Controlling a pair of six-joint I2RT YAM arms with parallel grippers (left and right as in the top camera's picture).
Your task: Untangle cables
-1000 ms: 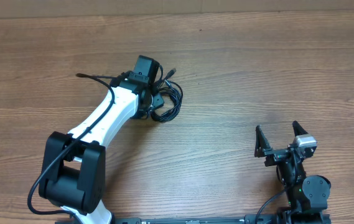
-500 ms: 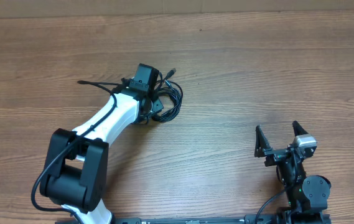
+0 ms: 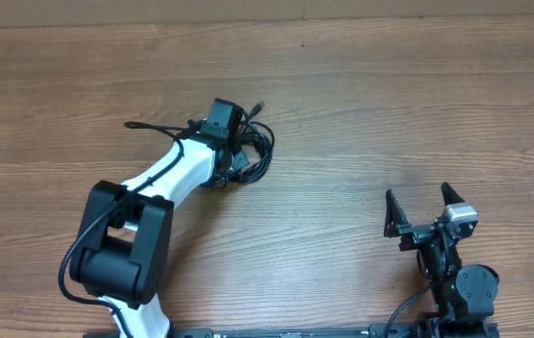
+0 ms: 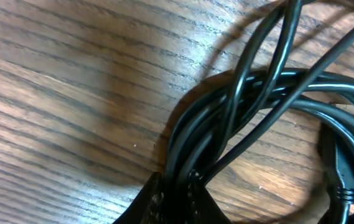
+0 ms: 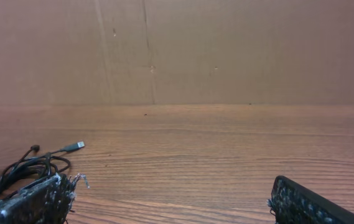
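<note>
- Since the thin black cables point(image 3: 255, 150) lie in one knotted bunch of loops near the middle of the brown wooden table point(image 3: 389, 84), the job looks like it is only at its start.
- Up close, the cables point(image 4: 245, 106) cross over each other many times. I cannot tell which loop belongs to which cord.
- One small silver plug point(image 3: 259, 108) sticks out at the far side of the bunch.
- The black left gripper point(image 4: 175, 194) is right on the bunch. Its two fingers are pinched together around a few strands at the edge of the loops.
- I think the step now is to pick up one part of the bunch so it can be pulled free.
- To do it well, the lift should be slow and gentle, because a hard tug could pull the knot tighter.
- More than one strand seems to be in the pinch, so the whole bunch may come up together. Holding just one cord would work better.
- The black right gripper point(image 3: 418, 191) sits well apart from the bunch, near the front right of the table. Its fingers are spread wide with nothing between them.
- It could help by coming over to hold the rest of the bunch down, or by taking the plug end.
</note>
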